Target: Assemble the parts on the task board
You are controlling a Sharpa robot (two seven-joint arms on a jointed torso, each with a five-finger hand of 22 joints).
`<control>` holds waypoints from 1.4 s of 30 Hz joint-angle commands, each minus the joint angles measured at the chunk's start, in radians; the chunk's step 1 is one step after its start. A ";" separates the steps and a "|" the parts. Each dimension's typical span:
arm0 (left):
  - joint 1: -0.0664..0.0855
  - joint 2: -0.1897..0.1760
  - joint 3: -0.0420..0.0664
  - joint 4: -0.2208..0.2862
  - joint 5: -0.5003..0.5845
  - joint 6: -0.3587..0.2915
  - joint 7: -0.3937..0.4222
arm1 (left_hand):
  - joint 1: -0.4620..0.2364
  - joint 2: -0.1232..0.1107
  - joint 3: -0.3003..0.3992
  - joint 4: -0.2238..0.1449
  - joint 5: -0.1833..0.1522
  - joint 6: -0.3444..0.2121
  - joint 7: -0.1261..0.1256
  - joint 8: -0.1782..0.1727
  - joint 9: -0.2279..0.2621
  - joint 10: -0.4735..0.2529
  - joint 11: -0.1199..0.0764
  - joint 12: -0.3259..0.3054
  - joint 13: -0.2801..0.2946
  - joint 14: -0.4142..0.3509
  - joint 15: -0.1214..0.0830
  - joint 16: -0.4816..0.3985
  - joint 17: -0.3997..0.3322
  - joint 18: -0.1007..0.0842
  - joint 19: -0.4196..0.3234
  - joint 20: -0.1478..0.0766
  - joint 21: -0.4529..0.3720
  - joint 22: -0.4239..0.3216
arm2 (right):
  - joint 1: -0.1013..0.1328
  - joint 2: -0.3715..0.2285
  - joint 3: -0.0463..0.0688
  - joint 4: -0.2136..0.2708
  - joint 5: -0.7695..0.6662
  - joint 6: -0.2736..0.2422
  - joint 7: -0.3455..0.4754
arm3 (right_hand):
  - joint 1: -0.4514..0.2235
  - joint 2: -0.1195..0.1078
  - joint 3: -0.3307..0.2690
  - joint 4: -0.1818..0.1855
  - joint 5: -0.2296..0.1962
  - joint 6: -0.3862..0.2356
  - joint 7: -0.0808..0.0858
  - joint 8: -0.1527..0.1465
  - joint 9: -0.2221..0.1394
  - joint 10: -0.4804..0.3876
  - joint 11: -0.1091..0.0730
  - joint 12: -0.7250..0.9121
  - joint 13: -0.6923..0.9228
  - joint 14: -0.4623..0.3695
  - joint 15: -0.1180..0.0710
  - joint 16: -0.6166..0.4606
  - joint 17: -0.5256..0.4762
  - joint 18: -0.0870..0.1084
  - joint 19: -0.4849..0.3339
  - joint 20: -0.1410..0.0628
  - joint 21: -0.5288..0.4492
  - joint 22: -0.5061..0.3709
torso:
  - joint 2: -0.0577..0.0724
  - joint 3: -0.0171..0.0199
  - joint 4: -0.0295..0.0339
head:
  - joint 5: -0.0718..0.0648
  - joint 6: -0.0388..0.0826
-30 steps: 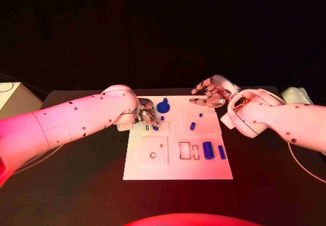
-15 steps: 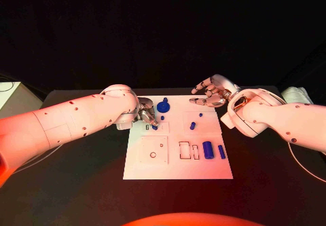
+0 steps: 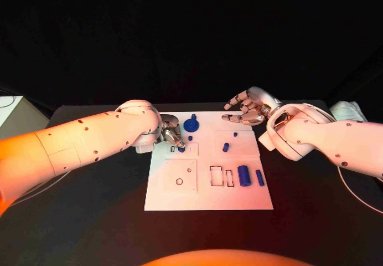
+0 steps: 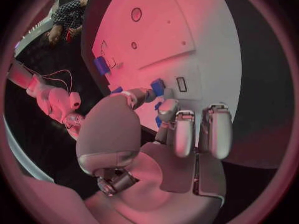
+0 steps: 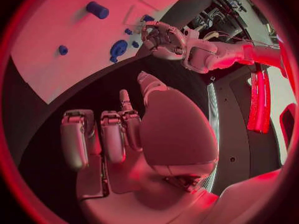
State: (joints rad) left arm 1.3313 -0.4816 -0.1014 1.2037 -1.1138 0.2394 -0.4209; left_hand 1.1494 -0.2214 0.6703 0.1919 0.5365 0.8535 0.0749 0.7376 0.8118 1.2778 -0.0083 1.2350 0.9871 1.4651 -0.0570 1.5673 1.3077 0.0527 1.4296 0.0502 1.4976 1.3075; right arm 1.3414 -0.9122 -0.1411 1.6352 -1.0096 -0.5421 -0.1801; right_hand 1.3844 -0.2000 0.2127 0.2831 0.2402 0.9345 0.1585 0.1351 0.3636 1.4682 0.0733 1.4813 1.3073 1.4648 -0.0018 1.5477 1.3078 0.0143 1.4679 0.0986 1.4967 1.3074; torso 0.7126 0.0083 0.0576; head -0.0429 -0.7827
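Observation:
The white task board (image 3: 209,199) lies in the middle of the black table. My left hand (image 3: 170,134) is low over the board's far left corner and pinches a small blue part (image 4: 157,87) between thumb and fingertips, close to a small rectangular slot (image 4: 181,84). My right hand (image 3: 249,109) hovers above the board's far right corner, its fingers apart and holding nothing. On the board sit a blue round knob (image 3: 191,125), three short pegs (image 3: 226,148), a thick cylinder (image 3: 244,176) and a thin bar (image 3: 260,178). In the right wrist view the knob (image 5: 118,49) shows near the left hand (image 5: 163,39).
A pale box (image 3: 12,113) stands at the table's far left, and a white object (image 3: 348,111) lies at the far right behind my right arm. Empty rectangular cut-outs (image 3: 217,177) mark the board's near half. Bare table (image 3: 96,221) lies on both sides of the board.

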 commanded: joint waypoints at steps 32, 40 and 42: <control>-0.004 -0.015 0.000 0.035 -0.014 -0.064 0.015 | 0.006 0.003 0.195 -0.203 0.000 0.011 -0.004 0.002 0.016 0.001 0.002 0.002 0.002 0.106 -0.005 0.004 0.263 -0.008 0.010 -0.002 0.005 0.073 | -0.001 -0.002 0.001 0.000 -0.003 0.009 0.004 | -0.006 -0.001 -0.001 0.003 0.006 -0.005 0.000 0.006 0.001 0.023 0.002 -0.003 0.189 0.089 0.002 -0.004 0.193 0.006 0.064 0.005 -0.004 0.207 | -0.001 0.0004 0.0009 | 0.000 -0.006; -0.005 -0.014 0.000 0.038 -0.057 -0.058 0.018 | 0.006 0.003 0.195 -0.203 0.000 0.011 -0.004 0.002 0.016 0.001 0.002 0.002 0.002 0.106 -0.005 0.004 0.263 -0.008 0.010 -0.002 0.005 0.073 | -0.001 -0.002 0.001 -0.001 -0.003 0.010 0.004 | -0.006 -0.001 -0.001 0.003 0.006 -0.005 0.000 0.006 0.001 0.023 0.002 -0.003 0.189 0.089 0.002 -0.004 0.193 0.006 0.064 0.005 -0.004 0.207 | -0.002 0.0000 0.0003 | 0.002 -0.007; -0.005 -0.014 0.000 0.038 -0.069 -0.058 0.020 | 0.007 0.002 0.195 -0.203 0.000 0.012 -0.004 0.001 0.016 0.001 0.002 0.001 0.000 0.106 -0.005 0.004 0.263 -0.008 0.010 -0.002 0.005 0.073 | -0.001 -0.002 0.001 -0.001 -0.003 0.011 0.004 | -0.006 -0.001 -0.001 0.003 0.006 -0.005 0.000 0.006 0.001 0.023 0.002 -0.003 0.189 0.089 0.002 -0.004 0.193 0.006 0.064 0.005 -0.004 0.207 | -0.002 0.0006 0.0003 | 0.001 -0.007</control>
State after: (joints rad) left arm 1.3266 -0.4969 -0.1021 1.2390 -1.1434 0.1785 -0.4143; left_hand 1.1477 -0.2231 0.6703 0.1919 0.5336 0.8550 0.0763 0.7336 0.8121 1.2777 -0.0082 1.2350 0.9888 1.4651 -0.0569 1.5673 1.3076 0.0528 1.4331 0.0467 1.4975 1.3073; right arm 1.3411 -0.9140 -0.1411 1.6340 -1.0096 -0.5419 -0.1803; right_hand 1.3844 -0.2000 0.2128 0.2830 0.2402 0.9346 0.1584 0.1351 0.3636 1.4682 0.0733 1.4813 1.3073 1.4648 -0.0018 1.5477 1.3077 0.0143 1.4679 0.0987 1.4967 1.3078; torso 0.7108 0.0084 0.0583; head -0.0414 -0.7894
